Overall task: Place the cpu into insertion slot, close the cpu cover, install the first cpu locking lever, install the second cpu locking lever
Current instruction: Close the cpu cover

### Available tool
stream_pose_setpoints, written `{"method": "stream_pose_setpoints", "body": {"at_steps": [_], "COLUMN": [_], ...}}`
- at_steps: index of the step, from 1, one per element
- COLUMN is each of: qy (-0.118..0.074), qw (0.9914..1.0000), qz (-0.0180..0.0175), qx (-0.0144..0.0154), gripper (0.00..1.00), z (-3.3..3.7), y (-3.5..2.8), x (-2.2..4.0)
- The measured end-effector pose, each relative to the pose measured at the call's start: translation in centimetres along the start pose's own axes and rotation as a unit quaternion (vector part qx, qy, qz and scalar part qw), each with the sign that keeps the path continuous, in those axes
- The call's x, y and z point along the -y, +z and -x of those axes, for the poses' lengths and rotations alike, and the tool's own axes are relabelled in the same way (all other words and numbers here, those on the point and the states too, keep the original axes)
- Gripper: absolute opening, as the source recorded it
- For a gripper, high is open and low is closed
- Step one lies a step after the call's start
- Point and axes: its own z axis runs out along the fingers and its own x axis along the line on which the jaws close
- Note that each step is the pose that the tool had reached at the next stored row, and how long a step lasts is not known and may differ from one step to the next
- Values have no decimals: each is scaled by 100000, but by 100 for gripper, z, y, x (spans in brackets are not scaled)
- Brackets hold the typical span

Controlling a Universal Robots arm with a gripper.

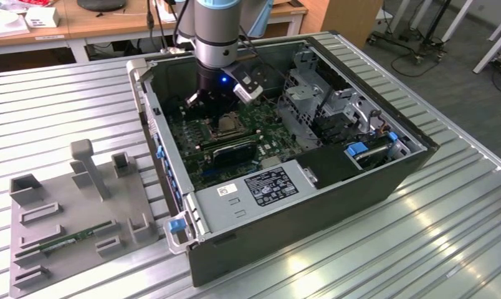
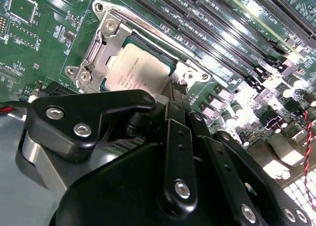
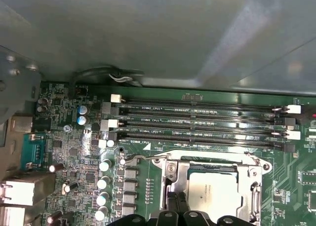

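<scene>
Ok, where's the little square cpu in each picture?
Exterior view: the cpu sits mid-way inside the open case, under the arm.
Second wrist view: the cpu is framed by the cpu cover.
First wrist view: the cpu lies beside the long black slots.
Shared landmark: the green motherboard.

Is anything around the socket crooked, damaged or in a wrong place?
Nothing stands out. The cpu lies flat and square in the insertion slot, framed by the cpu cover; the gripper is close beside it.

Silver-grey arm (image 1: 215,31) with pale-blue caps carries a black, silver-screwed pincer (image 2: 173,95).
</scene>
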Motion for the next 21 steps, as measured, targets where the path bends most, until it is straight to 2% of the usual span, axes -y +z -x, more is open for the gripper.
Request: {"method": "stream_pose_setpoints", "body": {"at_steps": [13, 21], "qy": [0, -3], "qw": [100000, 100000], "qz": [-4, -12], "qx": [-3, -12], "gripper": [11, 11], "z": [0, 14], "y": [-119, -129], "x": [-3, -3]}}
